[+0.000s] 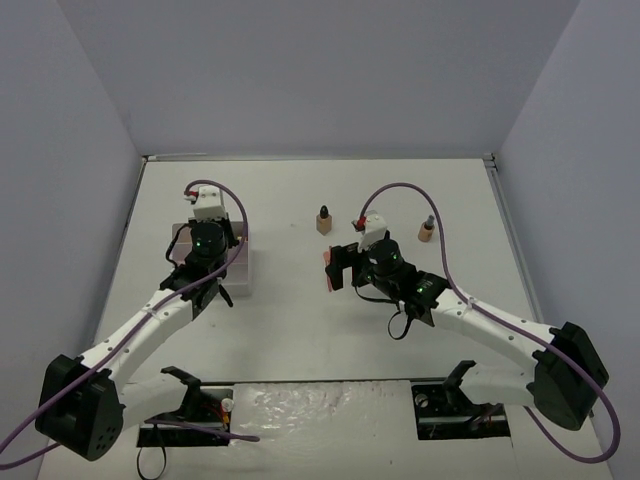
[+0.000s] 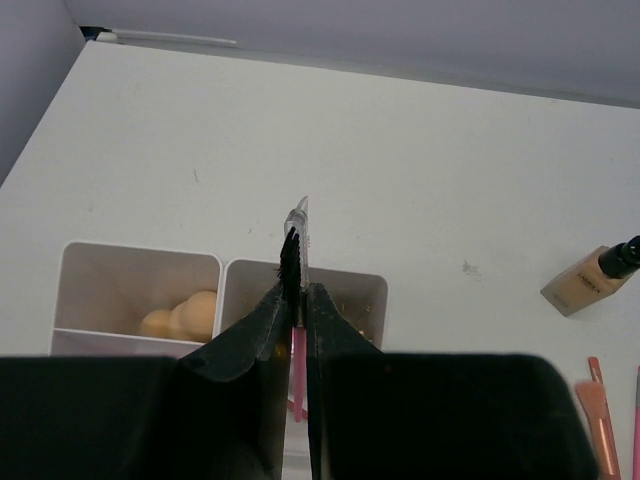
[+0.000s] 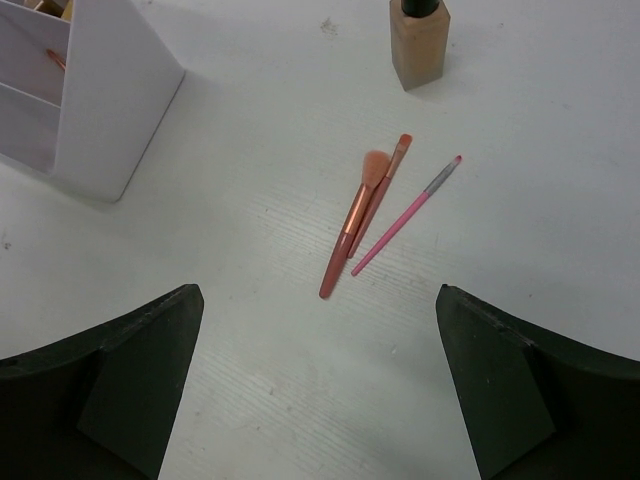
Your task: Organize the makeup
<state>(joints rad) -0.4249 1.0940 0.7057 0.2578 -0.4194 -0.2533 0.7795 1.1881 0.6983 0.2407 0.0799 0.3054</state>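
My left gripper is shut on a thin pink-handled brush with black bristles and holds it over the white organizer's right-hand compartment. Peach sponges lie in the compartment to its left. My right gripper is open and empty above the table, just short of three items lying together: a rose brush, a thinner orange brush and a thin pink stick. Two tan bottles with dark caps stand upright further back. In the top view the left gripper is over the organizer and the right gripper is mid-table.
The organizer's corner stands at the upper left of the right wrist view. One tan bottle is just beyond the brushes. Purple cables loop above both wrists. Grey walls close the table on three sides.
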